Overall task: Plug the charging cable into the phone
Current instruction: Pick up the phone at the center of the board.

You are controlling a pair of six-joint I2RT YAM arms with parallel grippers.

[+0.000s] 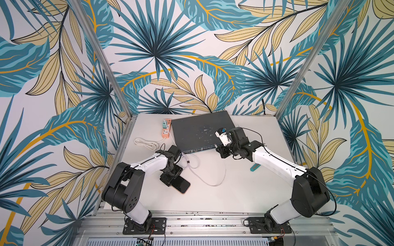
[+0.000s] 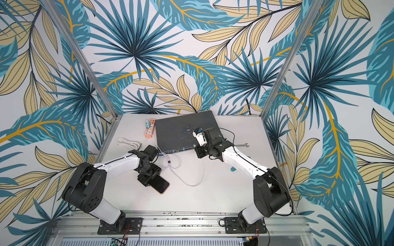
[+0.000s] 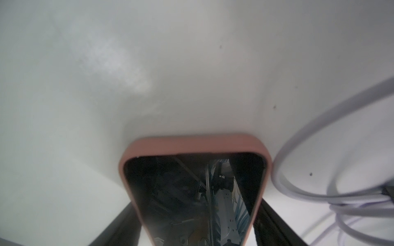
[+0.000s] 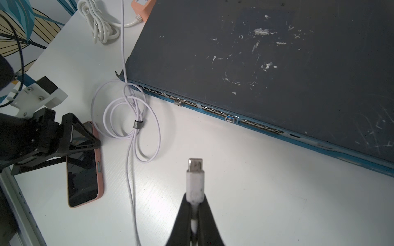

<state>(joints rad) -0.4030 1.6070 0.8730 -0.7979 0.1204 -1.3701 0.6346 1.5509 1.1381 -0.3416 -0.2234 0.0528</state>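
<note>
The flat, black-screened phone in its pinkish case (image 1: 182, 185) lies face up on the white bench (image 1: 234, 196), on the left arm's side. The left claw (image 1: 170, 181) straddles one end of it with a finger (image 3: 270, 225) along each long edge, but I cannot tell whether they are pressing on the case. The right claw (image 4: 195, 209) is closed on the small white connector tip (image 4: 195, 176) of the thin white charging cable (image 4: 134, 134). It holds the tip above the bench in front of the dark grey network switch (image 1: 196, 132), well apart from the phone. The cable looks light and limp, its loose coils bound by a dark tie (image 4: 138, 124), so only the stiff plug body gives control, and the hold there looks right. The phone is rigid and probably slides easily, so pinching its long edges should steady it. Its port is not visible.
</note>
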